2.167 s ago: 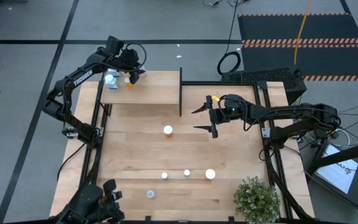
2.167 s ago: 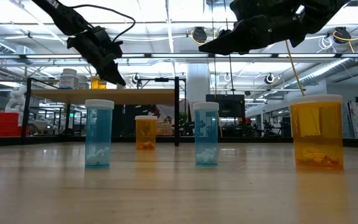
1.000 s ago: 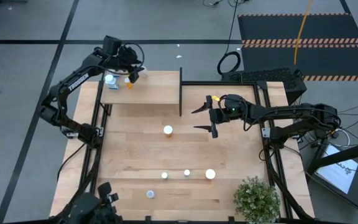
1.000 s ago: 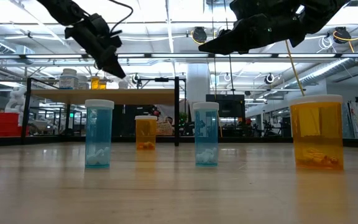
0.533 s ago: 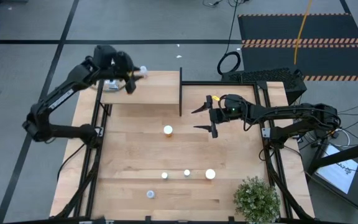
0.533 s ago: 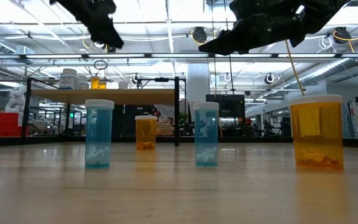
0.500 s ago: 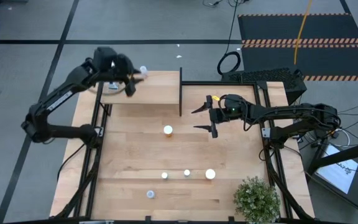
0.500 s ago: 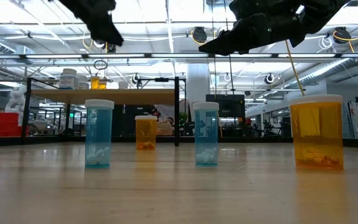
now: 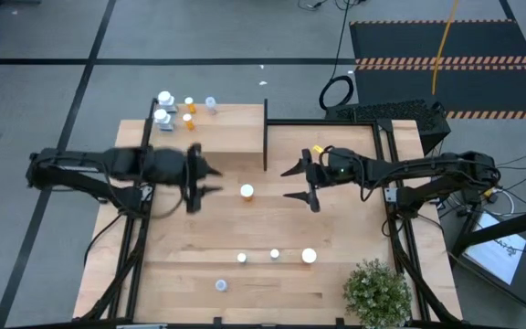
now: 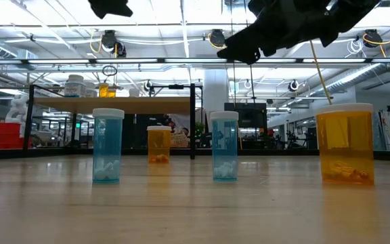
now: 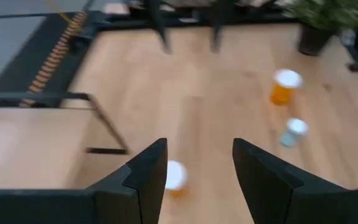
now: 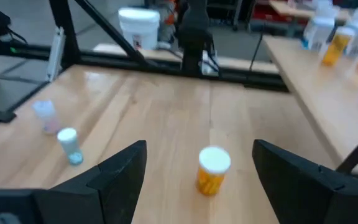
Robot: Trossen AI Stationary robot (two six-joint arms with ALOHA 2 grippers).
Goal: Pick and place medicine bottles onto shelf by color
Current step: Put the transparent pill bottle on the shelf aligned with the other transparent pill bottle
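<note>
Light-wood surface [image 9: 336,274] carries the raised shelf [image 9: 222,139] at its far left corner, with a black upright panel [image 9: 265,135] at the shelf's inner end. Five medicine bottles [image 9: 183,111] stand clustered at the shelf's far left edge: two white, two orange, one pale. One orange bottle [image 9: 247,192] stands alone mid-surface, between the two grippers. Three more bottles form a row nearer the front: a small one [image 9: 242,258], a blue one [image 9: 275,254] and a larger orange one [image 9: 309,256]; a further blue bottle [image 9: 220,286] stands in front of them. A potted plant [image 9: 377,292] occupies the front right corner.

Left gripper [image 9: 204,180] is extended level from the left over the surface just below the shelf, fingers [image 11: 148,177] parted and empty, pointing at the lone orange bottle. Right gripper [image 9: 298,183] reaches in from the right at like height, fingers [image 12: 120,171] spread wide and empty, facing the same bottle from the opposite side. Neither touches it.
</note>
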